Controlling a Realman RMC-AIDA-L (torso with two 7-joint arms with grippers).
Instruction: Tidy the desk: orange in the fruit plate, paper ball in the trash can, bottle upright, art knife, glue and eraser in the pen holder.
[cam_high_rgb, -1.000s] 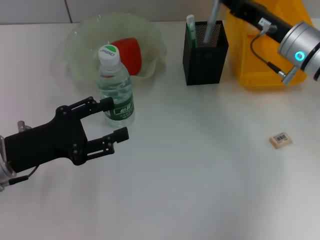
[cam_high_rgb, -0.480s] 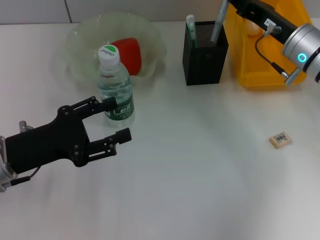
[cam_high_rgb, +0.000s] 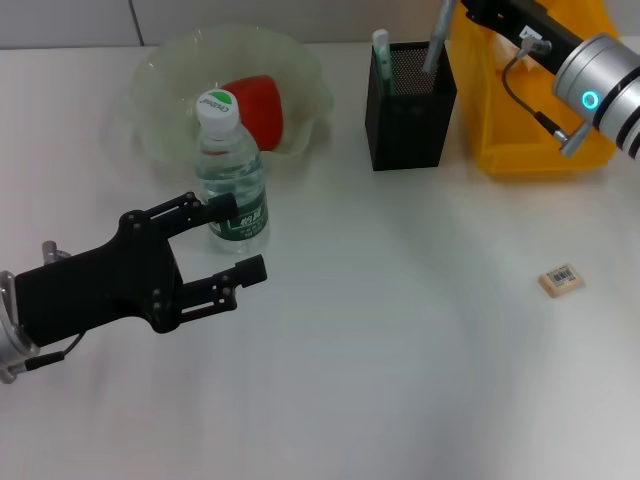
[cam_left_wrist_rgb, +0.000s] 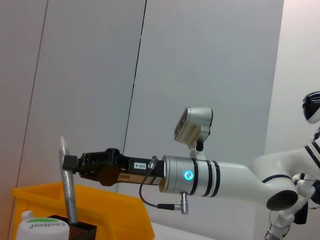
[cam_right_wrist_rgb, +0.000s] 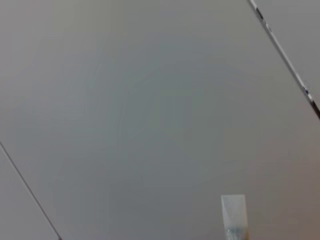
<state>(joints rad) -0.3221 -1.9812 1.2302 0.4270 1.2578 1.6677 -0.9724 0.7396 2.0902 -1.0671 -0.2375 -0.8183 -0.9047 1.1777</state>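
The bottle (cam_high_rgb: 230, 175) stands upright in front of the fruit plate (cam_high_rgb: 165, 90), which holds the reddish orange (cam_high_rgb: 257, 108). My left gripper (cam_high_rgb: 247, 237) is open beside the bottle, with its far finger against the label. The black mesh pen holder (cam_high_rgb: 410, 110) holds the glue (cam_high_rgb: 381, 48). My right gripper (cam_left_wrist_rgb: 75, 163) is above the pen holder, shut on the top of the grey art knife (cam_high_rgb: 436, 40), whose lower end is inside the holder. The eraser (cam_high_rgb: 561, 279) lies on the table at the right. The paper ball is in the yellow trash can.
The yellow trash can (cam_high_rgb: 540, 120) stands to the right of the pen holder, under my right arm (cam_high_rgb: 600, 90). In the left wrist view the bottle cap (cam_left_wrist_rgb: 35, 227) and the trash can (cam_left_wrist_rgb: 110, 212) show low in the picture.
My right gripper has shifted right and back with the art knife, which now stands steeper in the pen holder. My left gripper has edged slightly right beside the bottle.
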